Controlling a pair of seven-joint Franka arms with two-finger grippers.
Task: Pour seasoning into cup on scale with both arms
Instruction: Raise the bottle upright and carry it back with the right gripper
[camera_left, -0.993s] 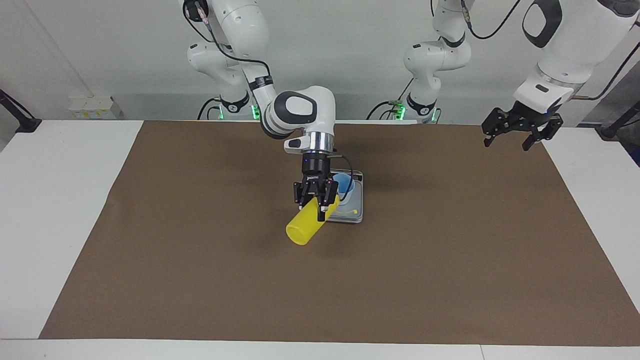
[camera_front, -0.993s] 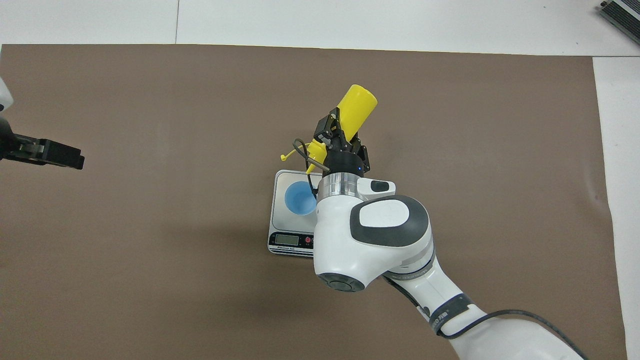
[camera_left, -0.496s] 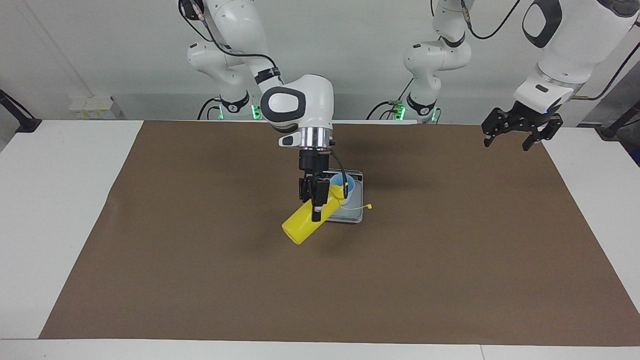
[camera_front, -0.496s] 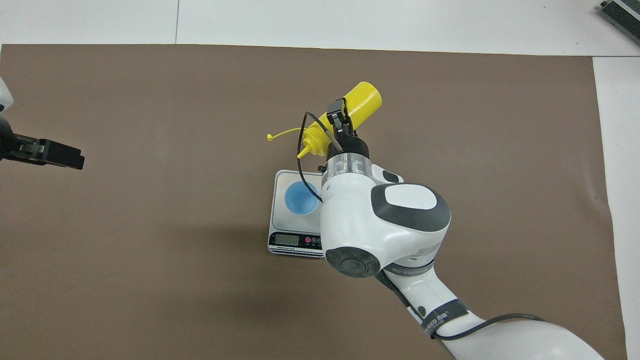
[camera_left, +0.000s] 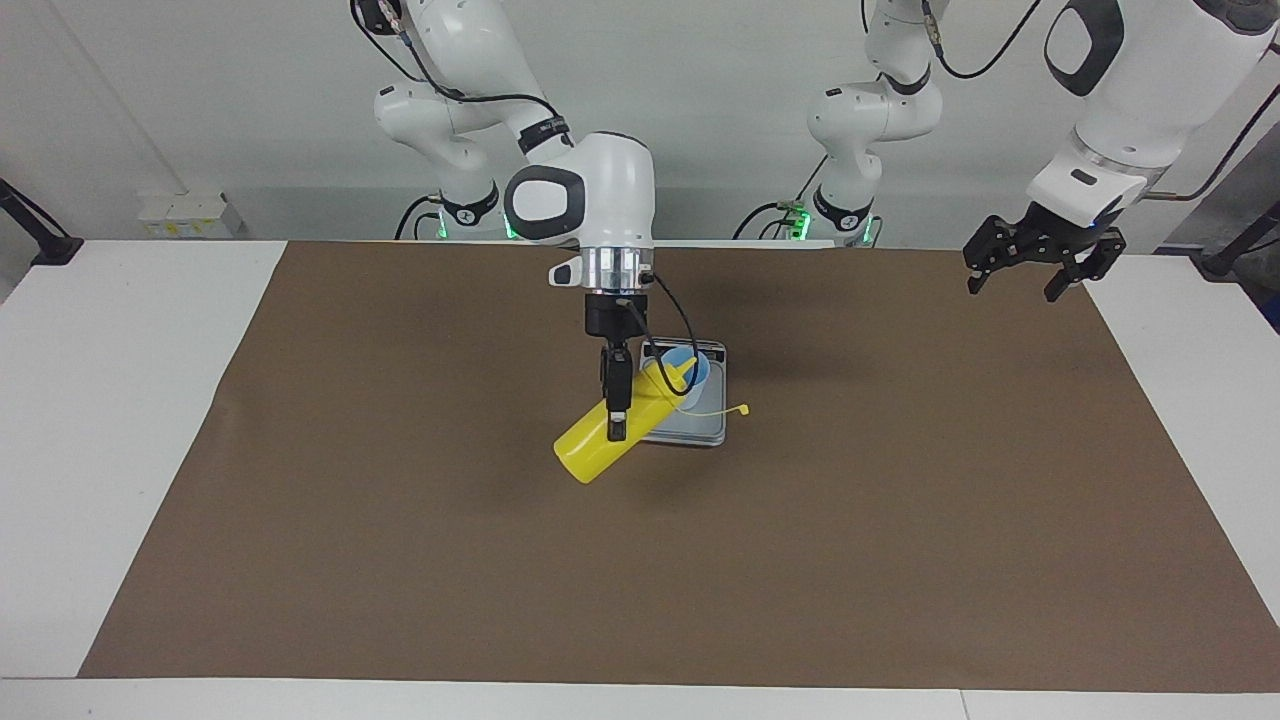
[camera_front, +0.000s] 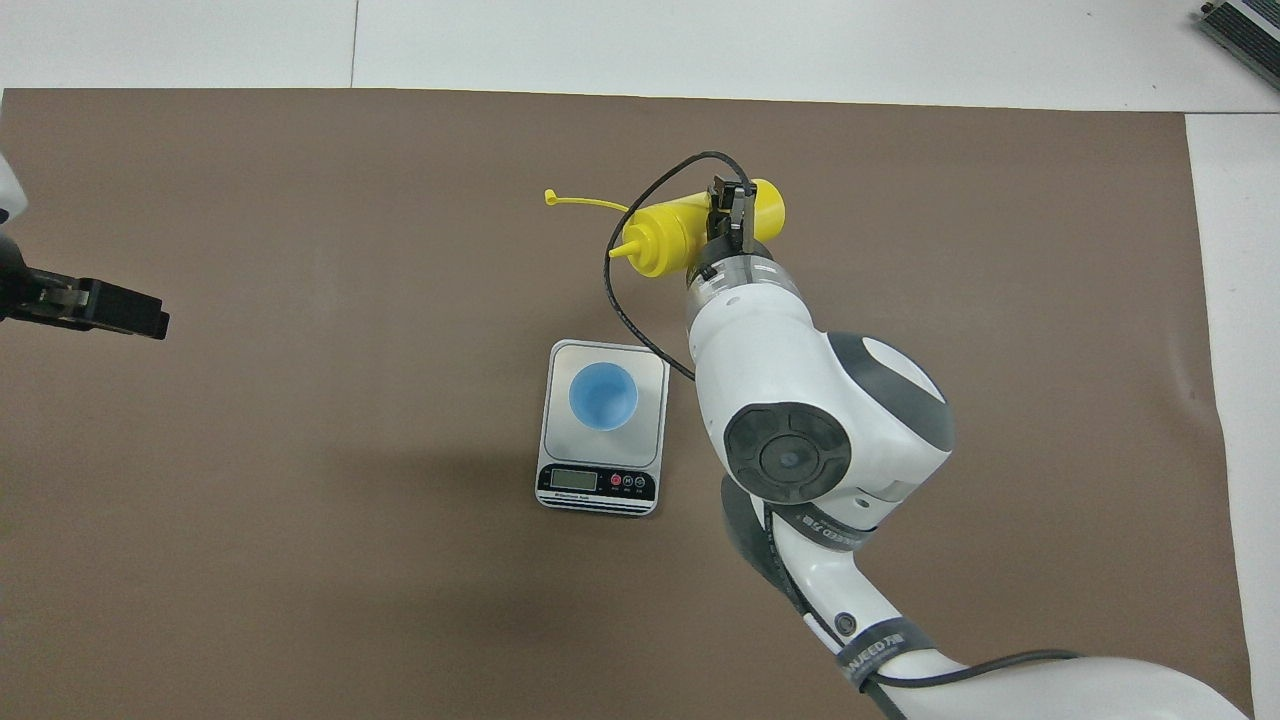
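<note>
Brown paper (camera_left: 400, 560) is spread over the bench, where the seasoning (camera_left: 610, 432) is held tilted by the pinching right gripper (camera_left: 616, 405) above the scale (camera_front: 603, 425) with the cup (camera_front: 603, 396), while the left gripper (camera_left: 1040, 262), spread, is kept waiting.

My right arm (camera_front: 880, 640) wears a dark band with pale lettering, too small to read surely. The scale (camera_front: 603, 440) display strip shows no legible digits.

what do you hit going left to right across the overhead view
left tool → blue cup on the scale → yellow bottle, held tilted in the air by the right tool
</note>
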